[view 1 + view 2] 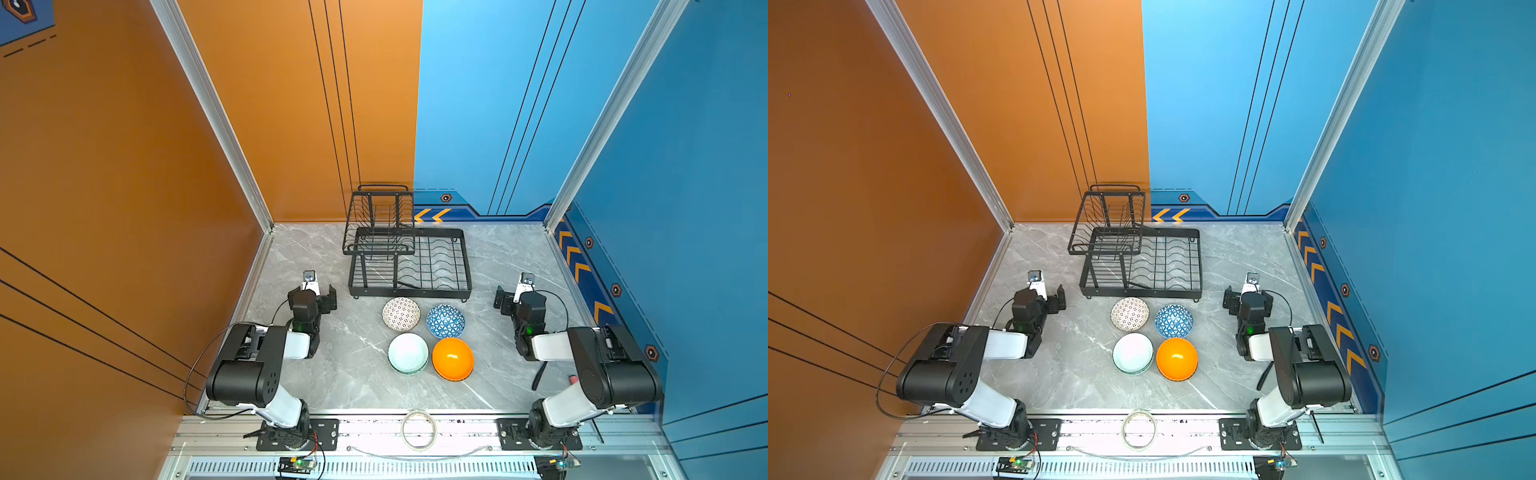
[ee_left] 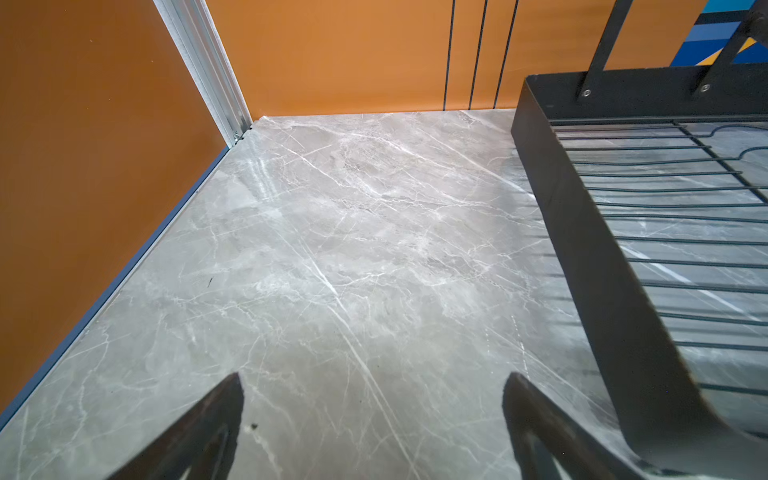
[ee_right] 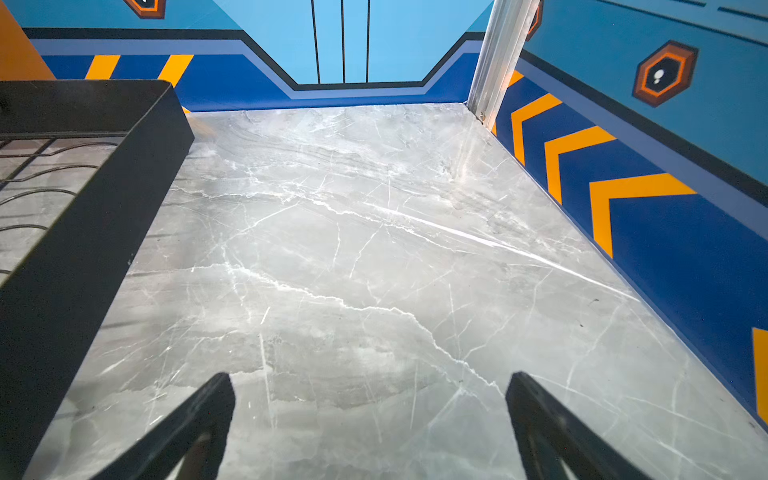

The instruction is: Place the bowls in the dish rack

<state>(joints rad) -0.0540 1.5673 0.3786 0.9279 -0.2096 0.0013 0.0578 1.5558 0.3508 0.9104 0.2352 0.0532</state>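
Rack [image 1: 411, 288] [image 1: 1142, 287]: black wire, standing on the grey table [image 1: 357, 374].
- Lower tray [image 1: 432, 266]: wide and slotted. Only its wires and the table beneath show.
- Raised basket [image 1: 378, 251]: sits over the tray's left rear part. Likewise only wire shows.

Bowls: all on the table, in a two-by-two block just in front of the rack's front rim, none touching it.
- Row nearer the rack: white bowl [image 1: 401, 313] with a dark pattern, and to its right the blue bowl [image 1: 445, 321].
- Row farther from the rack: mint bowl [image 1: 408, 353], and to its right the orange bowl [image 1: 453, 358].
- Darker edges peek out under the mint bowl, so it probably sits on at least one more bowl. The count is not readable.

Left gripper [image 1: 330, 297] [image 2: 376, 378]: off the rack's front left corner, jaws spread wide, nothing between them. The wrist view shows bare table between the fingers [image 2: 216, 424], with the rack's side wall [image 2: 582, 232] close beside one.

Right gripper [image 1: 503, 301] [image 3: 370, 376]: off the rack's front right corner and apart from it, jaws spread wide, nothing held. The rack's other side wall [image 3: 104, 216] is in its wrist view.

The bowls lie between the two grippers. The white bowl is nearest the left gripper and the blue bowl nearest the right, with a clear gap at each.

Tape ring [image 1: 419, 430]: on the front rail, well apart from the rack, beyond the bowls.
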